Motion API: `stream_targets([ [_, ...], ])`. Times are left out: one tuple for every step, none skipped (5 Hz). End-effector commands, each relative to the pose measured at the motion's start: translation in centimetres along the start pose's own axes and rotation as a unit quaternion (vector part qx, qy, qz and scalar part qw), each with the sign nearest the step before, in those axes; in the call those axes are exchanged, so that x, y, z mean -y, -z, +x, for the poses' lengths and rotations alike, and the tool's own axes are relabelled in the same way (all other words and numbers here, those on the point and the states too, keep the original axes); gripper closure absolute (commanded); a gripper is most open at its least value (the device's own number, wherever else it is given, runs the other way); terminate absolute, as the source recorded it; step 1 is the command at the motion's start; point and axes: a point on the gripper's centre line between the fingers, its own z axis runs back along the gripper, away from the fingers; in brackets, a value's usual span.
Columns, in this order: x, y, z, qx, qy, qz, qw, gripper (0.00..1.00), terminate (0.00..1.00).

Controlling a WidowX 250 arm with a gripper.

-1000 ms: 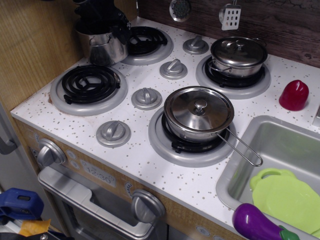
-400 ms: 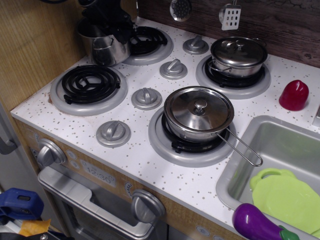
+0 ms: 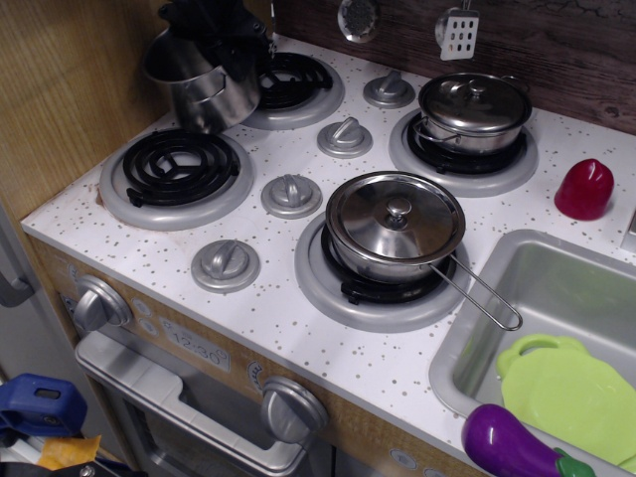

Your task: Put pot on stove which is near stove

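The tall shiny steel pot [image 3: 204,89] with no lid is at the back left, tilted, between the two left burners. My black gripper [image 3: 217,30] comes down from the top edge and is shut on the pot's rim; its fingertips are partly hidden by the pot. The front-left stove [image 3: 177,169], a black spiral coil in a wide grey rim, is bare, just in front of the pot. The back-left coil burner [image 3: 293,84] lies just right of the pot, partly hidden by it.
A lidded saucepan with a long wire handle [image 3: 396,227] sits on the front-right burner. A shallow lidded steel pot [image 3: 473,109] sits on the back-right one. Grey knobs [image 3: 290,194] lie between the burners. A wooden wall [image 3: 70,89] stands at left, a sink [image 3: 556,328] at right.
The pot has risen a little, shifted slightly left and tilted with the gripper on its rim. Nothing else has moved.
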Motion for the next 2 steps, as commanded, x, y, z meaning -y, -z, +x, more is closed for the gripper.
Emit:
stream_targets([
  [-0.32,-4.17,1.11,0.031,-0.001,0.037,0.9988,1.00,0.00],
  [-0.03,-4.90,0.25,0.026,-0.010,0.042,0.9987,1.00,0.00],
])
